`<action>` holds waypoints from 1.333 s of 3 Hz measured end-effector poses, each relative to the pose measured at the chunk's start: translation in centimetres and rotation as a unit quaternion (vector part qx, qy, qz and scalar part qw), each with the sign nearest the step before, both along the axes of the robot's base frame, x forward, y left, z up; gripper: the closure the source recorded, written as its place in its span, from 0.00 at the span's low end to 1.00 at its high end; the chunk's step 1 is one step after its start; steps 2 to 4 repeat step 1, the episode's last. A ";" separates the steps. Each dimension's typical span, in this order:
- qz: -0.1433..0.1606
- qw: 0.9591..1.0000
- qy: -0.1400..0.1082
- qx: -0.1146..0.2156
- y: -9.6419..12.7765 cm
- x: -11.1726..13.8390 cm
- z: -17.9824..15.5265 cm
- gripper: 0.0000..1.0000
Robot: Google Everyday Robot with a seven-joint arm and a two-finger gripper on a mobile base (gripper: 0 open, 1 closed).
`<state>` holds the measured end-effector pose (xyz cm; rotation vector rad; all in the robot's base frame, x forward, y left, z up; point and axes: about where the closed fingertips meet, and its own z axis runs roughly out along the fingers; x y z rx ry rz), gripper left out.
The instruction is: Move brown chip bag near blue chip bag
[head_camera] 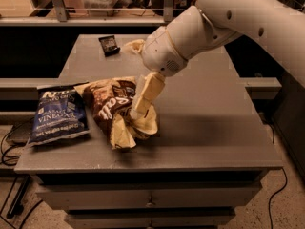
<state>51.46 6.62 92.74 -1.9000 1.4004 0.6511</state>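
The brown chip bag [110,108] is crumpled and sits on the grey table [209,128], left of centre. Its left edge is right beside the blue chip bag [58,116], which lies flat at the table's left front with white "VINEGAR" lettering. My gripper [137,113] reaches down from the white arm [190,32] and is open at the brown bag's right upper part. One cream finger rests against the crinkled foil. The bag's bottom rests on the table.
A small black item [109,45] lies at the table's back left. A low shelf and glass railing run behind the table. Drawers sit under the front edge [152,166]. Cables hang at the floor on both sides.
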 end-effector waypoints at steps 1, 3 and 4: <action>0.000 1.000 0.000 0.000 0.0 0.0 0.0 0.00; 0.000 1.000 0.000 0.000 0.0 0.0 0.0 0.00; 0.000 1.000 0.000 0.000 0.0 0.0 0.0 0.00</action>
